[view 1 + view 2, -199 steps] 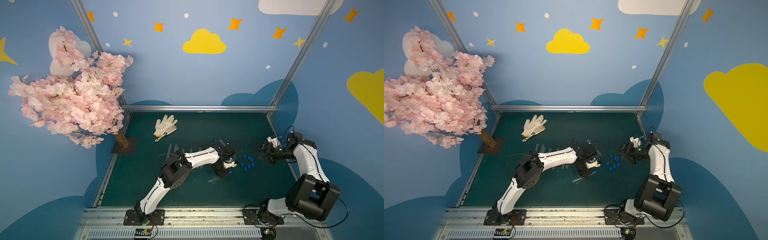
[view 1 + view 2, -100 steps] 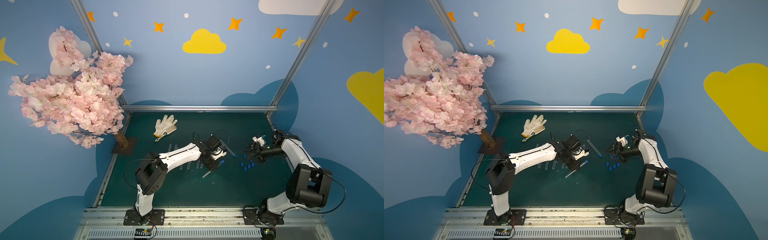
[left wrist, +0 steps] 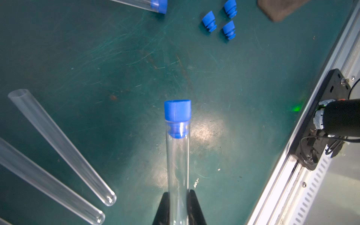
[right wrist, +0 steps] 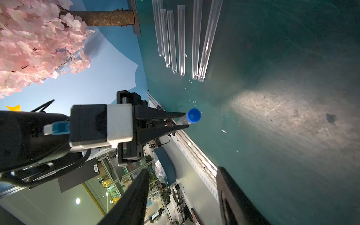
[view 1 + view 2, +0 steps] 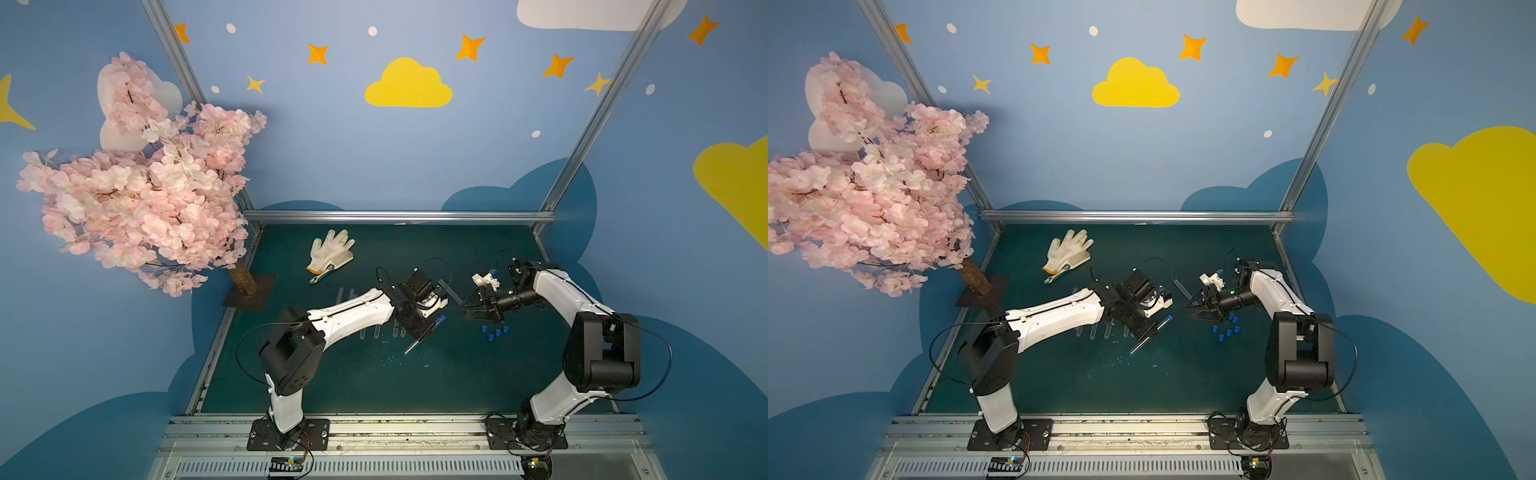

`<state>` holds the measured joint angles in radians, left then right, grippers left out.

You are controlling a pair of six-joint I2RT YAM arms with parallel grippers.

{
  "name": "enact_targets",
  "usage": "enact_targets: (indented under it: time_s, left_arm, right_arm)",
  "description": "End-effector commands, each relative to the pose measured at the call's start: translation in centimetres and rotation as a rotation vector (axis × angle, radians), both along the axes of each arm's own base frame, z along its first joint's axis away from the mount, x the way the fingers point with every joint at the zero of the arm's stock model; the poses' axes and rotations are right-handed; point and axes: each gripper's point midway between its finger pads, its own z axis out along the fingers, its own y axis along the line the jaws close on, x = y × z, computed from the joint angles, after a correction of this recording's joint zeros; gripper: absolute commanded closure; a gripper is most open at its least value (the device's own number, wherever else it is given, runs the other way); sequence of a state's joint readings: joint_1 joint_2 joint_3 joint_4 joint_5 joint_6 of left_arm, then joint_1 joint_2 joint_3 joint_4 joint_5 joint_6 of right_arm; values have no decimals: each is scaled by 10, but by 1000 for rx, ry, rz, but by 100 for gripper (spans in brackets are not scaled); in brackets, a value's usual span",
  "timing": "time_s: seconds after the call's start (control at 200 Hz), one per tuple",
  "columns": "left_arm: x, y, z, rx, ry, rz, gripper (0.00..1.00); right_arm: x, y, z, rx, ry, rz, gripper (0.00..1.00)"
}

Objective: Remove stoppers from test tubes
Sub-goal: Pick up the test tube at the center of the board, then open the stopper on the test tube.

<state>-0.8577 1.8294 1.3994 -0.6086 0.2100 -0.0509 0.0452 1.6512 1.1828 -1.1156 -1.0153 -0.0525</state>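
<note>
My left gripper (image 3: 178, 206) is shut on a clear test tube (image 3: 178, 165) that still carries a blue stopper (image 3: 177, 112). In both top views the held tube (image 5: 422, 337) (image 5: 1148, 337) hangs tilted above the mat, its stopper (image 5: 441, 319) (image 5: 1169, 319) pointing toward my right gripper (image 5: 467, 309). The right gripper (image 4: 181, 194) stands open with nothing between its fingers, a short way from the stopper (image 4: 193, 116). Several loose stoppers (image 5: 494, 332) (image 3: 209, 21) lie on the mat. Several empty tubes (image 4: 181, 39) (image 3: 58, 140) lie in a row. Another stoppered tube (image 5: 451, 291) lies between the grippers.
A white glove (image 5: 330, 251) lies on a small wrench at the back of the green mat (image 5: 374, 382). A pink blossom tree (image 5: 137, 187) stands on a base plate at the left edge. A metal rail (image 5: 395, 428) runs along the front.
My right gripper has swung left toward the held tube and its jaws have narrowed. The left arm has drawn back to the left with the tube.
</note>
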Motion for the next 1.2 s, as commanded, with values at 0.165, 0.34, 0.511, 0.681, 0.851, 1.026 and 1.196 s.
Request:
enact_targets:
  time_s: [0.165, 0.34, 0.511, 0.681, 0.851, 1.026, 1.196]
  left_arm:
    - [7, -7, 23, -70, -35, 8, 97]
    - [3, -10, 31, -93, -24, -11, 97]
    - [-1, -12, 37, -110, -22, -26, 97]
    - [-3, -14, 39, -115, -24, -33, 97]
    - [-4, -15, 43, -119, -29, -36, 97]
    - [-6, -16, 44, -121, -29, -46, 97]
    - [-6, -16, 44, -122, -30, -47, 97]
  right_arm:
    - [-1, 19, 1, 9, 0, 54, 46]
    - [1, 29, -3, 0, 2, 79, 49]
    - [3, 36, -5, -4, 4, 97, 51]
    - [2, 39, -10, -16, 9, 107, 54]
    - [2, 40, -15, -15, 17, 103, 55]
    - [4, 42, -15, -14, 14, 106, 58]
    - [6, 43, -19, -19, 21, 109, 64]
